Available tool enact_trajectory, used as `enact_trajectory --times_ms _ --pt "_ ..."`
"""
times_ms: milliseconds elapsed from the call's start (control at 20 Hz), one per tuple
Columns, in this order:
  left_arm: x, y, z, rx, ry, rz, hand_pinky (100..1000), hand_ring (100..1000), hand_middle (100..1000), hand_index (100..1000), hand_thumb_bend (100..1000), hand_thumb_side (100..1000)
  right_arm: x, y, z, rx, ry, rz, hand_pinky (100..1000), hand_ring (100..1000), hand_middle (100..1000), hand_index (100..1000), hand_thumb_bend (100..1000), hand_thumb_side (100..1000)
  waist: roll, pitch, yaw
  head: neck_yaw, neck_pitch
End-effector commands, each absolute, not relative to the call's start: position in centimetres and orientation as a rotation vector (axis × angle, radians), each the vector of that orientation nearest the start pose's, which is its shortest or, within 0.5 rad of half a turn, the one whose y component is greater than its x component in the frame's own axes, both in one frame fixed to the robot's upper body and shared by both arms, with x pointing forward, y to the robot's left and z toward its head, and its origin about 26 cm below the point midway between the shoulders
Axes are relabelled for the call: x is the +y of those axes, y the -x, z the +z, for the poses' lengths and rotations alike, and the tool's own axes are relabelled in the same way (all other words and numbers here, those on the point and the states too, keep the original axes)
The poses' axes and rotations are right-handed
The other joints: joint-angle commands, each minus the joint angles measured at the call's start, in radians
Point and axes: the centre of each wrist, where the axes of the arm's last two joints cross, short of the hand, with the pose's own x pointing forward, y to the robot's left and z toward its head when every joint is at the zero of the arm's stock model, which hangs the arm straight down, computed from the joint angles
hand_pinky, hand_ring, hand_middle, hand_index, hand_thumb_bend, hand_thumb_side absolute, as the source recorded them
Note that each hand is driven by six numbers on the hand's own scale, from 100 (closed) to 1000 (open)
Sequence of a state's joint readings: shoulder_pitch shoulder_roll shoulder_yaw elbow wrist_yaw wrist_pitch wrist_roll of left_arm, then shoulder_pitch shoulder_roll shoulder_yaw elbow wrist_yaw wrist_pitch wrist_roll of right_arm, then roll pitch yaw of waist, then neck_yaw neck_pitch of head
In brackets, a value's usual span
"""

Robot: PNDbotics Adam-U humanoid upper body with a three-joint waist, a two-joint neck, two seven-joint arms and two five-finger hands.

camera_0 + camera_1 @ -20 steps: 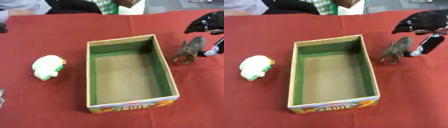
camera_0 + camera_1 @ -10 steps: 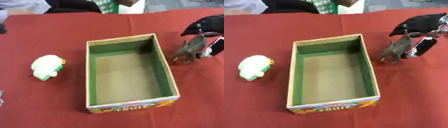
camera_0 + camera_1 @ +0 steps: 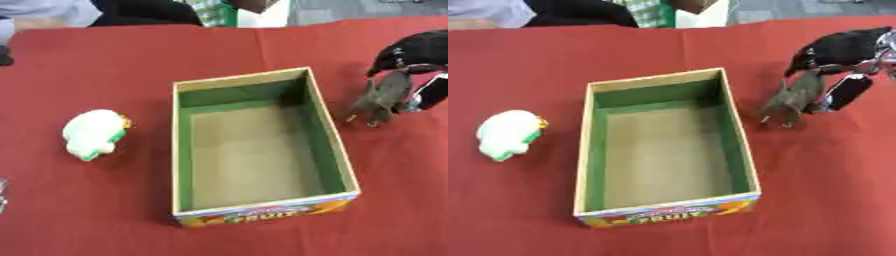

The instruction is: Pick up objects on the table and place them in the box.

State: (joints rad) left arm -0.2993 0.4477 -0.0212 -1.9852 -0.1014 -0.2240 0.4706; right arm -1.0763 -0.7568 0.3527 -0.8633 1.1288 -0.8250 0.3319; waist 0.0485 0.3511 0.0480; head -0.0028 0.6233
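Progress: nothing is in the box yet. Two objects remain on the table; by my judgement the task is at its first pick, with both placements outstanding.

Table [image 3: 649, 45]: covered in a red cloth, matte, flat, no visible creases in the working area.

Box [image 3: 740, 145]: open-topped rectangular carton standing mid-table. Rim edges are raw tan card, inner walls green, floor plain brown card. The near outer face carries a colourful printed label. Interior is empty.

Right hand [image 3: 839, 50]: black with silver parts, entering from the right edge, just right of the box's far corner. Its fingers are curled down around the upper part of the elephant. The grasp appears made or closing; contact at the fingertips cannot be confirmed beyond that.

Elephant [image 3: 791, 101]: grey-brown moulded figure, matte, irregular shape with thin legs. It sits just beside the box's right wall, outside it, legs at or close to the cloth; I cannot tell whether it is lifted.

White toy [image 3: 505, 134]: rounded, smooth, glossy-looking lump with green and small orange details, lying on the cloth well left of the box, untouched.

Left hand: not seen in either view.
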Motion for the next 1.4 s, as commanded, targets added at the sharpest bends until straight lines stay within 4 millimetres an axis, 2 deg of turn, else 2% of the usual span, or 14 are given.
enact_trajectory --times_ms 50,150,400,500,650,700,750,850,900,950,1100,1150,1200,1400 --pt "27.4 -29.9 21.4 -2.599 -0.489 -0.046 580 587 616 727 100 833 -35.9 -46.6 28.9 1.371 -1.164 -2.892 852 848 664 728 100 621 -0.002 -0.018 0.000 -0.001 -0.007" --pt "27.4 -29.9 21.5 -2.599 -0.490 -0.047 580 587 616 727 100 834 -35.7 -46.4 29.1 1.413 -1.137 -2.878 860 853 701 813 100 622 -0.001 -0.018 0.000 0.000 -0.006" --pt "27.4 -29.9 21.5 -2.598 -0.488 -0.048 580 588 617 727 100 835 -35.2 -45.8 29.7 1.432 -1.071 -2.888 866 855 700 842 100 614 -0.002 -0.017 -0.001 -0.001 -0.007" --pt "27.4 -29.9 21.5 -2.600 -0.487 -0.049 580 588 617 727 100 834 -35.1 -45.7 30.0 1.435 -1.050 -2.899 865 851 674 807 100 602 -0.003 -0.017 -0.002 -0.001 -0.007" --pt "27.4 -29.9 21.5 -2.601 -0.486 -0.048 580 588 618 726 100 834 -34.9 -45.6 30.2 1.468 -1.014 -2.903 857 841 618 691 100 554 -0.003 -0.016 -0.002 -0.001 -0.006" --pt "27.4 -29.9 21.5 -2.600 -0.486 -0.048 580 589 618 725 100 834 -34.8 -45.6 30.3 1.483 -1.000 -2.903 850 829 578 601 100 495 -0.003 -0.016 -0.002 0.000 -0.006" --pt "27.4 -29.9 21.5 -2.599 -0.485 -0.048 580 589 619 725 100 834 -34.8 -45.6 30.3 1.502 -0.985 -2.900 844 823 558 558 100 463 -0.004 -0.016 -0.002 0.000 -0.006" --pt "27.3 -29.9 21.5 -2.598 -0.485 -0.047 580 589 619 724 100 818 -34.7 -45.6 30.4 1.554 -0.953 -2.885 815 785 458 428 100 293 -0.004 -0.016 -0.002 0.000 -0.006" --pt "27.3 -29.9 21.5 -2.599 -0.484 -0.047 580 589 619 724 100 814 -34.6 -45.6 30.5 1.591 -0.937 -2.869 800 761 410 379 100 241 -0.004 -0.016 -0.002 0.000 -0.006" --pt "27.3 -29.9 21.5 -2.599 -0.484 -0.048 580 589 619 724 100 808 -34.6 -45.6 30.7 1.629 -0.923 -2.852 773 714 329 305 100 256 -0.004 -0.016 -0.002 0.001 -0.005" --pt "27.3 -29.9 21.5 -2.598 -0.484 -0.049 580 589 619 723 100 802 -34.5 -45.5 31.0 1.732 -0.885 -2.791 718 577 158 166 100 284 -0.004 -0.016 -0.002 0.001 -0.006" --pt "27.3 -29.9 21.4 -2.598 -0.485 -0.049 580 589 619 723 100 801 -34.5 -45.4 31.2 1.753 -0.878 -2.773 716 572 151 161 100 269 -0.004 -0.016 -0.002 0.001 -0.006" --pt "27.3 -29.9 21.4 -2.598 -0.485 -0.050 580 589 619 723 100 795 -34.5 -45.3 31.3 1.768 -0.873 -2.761 709 533 105 129 100 247 -0.004 -0.016 -0.002 0.001 -0.006" --pt "27.3 -29.9 21.4 -2.597 -0.484 -0.051 580 589 620 723 100 785 -34.4 -45.1 31.7 1.797 -0.859 -2.735 702 457 100 100 100 267 -0.004 -0.016 -0.004 0.001 -0.007"
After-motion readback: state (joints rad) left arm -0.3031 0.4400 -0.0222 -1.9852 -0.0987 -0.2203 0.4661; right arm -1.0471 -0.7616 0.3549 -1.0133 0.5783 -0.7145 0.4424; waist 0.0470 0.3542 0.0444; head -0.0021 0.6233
